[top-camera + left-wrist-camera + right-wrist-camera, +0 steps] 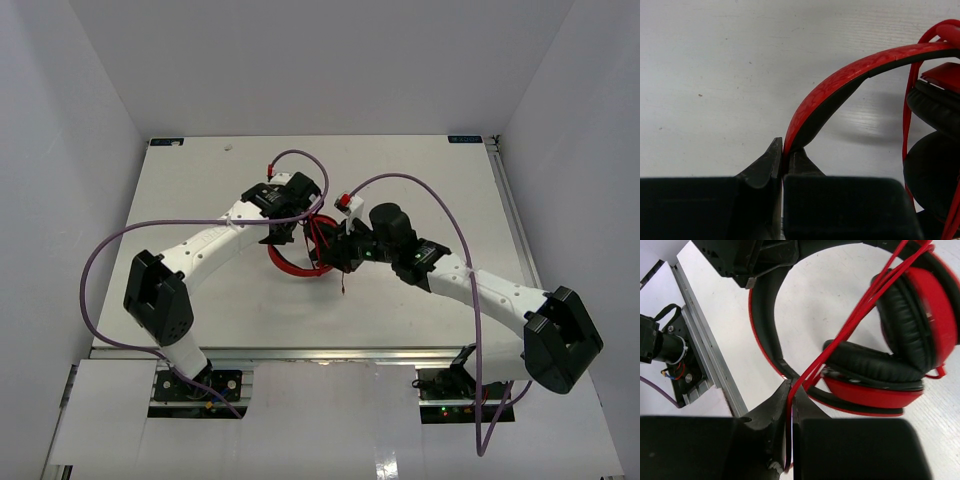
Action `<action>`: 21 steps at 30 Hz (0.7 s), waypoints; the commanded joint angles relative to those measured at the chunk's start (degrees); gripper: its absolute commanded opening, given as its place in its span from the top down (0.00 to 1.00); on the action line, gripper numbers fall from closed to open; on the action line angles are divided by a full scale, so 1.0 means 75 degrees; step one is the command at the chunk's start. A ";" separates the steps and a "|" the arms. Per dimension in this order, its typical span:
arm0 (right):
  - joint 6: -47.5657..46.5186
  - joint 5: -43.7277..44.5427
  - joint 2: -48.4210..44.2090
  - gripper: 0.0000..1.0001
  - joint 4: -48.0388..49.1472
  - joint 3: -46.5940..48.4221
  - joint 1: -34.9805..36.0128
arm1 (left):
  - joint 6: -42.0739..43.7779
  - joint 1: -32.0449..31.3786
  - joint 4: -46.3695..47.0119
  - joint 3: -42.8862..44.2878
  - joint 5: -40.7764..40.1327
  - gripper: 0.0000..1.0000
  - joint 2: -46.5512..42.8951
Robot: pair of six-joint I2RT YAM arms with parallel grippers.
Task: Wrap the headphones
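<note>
The big white worktop (420, 160) fills the middle of the scene, with plain walls on the left, right and far sides. A metal rail (300, 355) runs along its near edge.

Two white and black arms reach over it. The left arm (200, 250) comes from the near left and the right arm (490, 290) comes from the near right. Their ends meet close together in the middle of the worktop. A long purple cable (100, 260) loops out beside the left arm, and another purple cable (450, 215) curves over the right arm.

The headphones (295, 262) are in the middle of the worktop, right between the two arm ends. I cannot tell if they touch the worktop or hang just above it.

The headband (840, 85) is red outside and black inside. It bends up and to the right from the left arm's tip. The two earcups (920, 315) are red with fat black pads, and they sit side by side with their pads touching.

The thin red cord (860, 315) crosses the earcups in two strands.

The left fingers (765, 165) are pressed nearly together and pinch the edge of the headband. The right fingers (772, 407) are pressed together and pinch the red cord, which goes in between their tips.
</note>
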 commanded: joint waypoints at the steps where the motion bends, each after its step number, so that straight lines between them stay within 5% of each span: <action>1: 0.0169 0.0190 -0.0053 0.88 0.0771 -0.0106 0.0472 | -0.0588 0.0270 0.0294 0.0295 -0.0605 1.00 -0.0542; 15: 0.0099 0.1541 -0.0275 0.83 0.1007 -0.0858 0.1142 | -0.0744 0.0680 0.1064 -0.0114 0.0293 1.00 -0.1903; 21: 0.0064 0.2324 -0.0312 0.92 0.1234 -0.1145 0.1142 | -0.0745 0.0738 0.1077 -0.0209 0.0378 1.00 -0.2234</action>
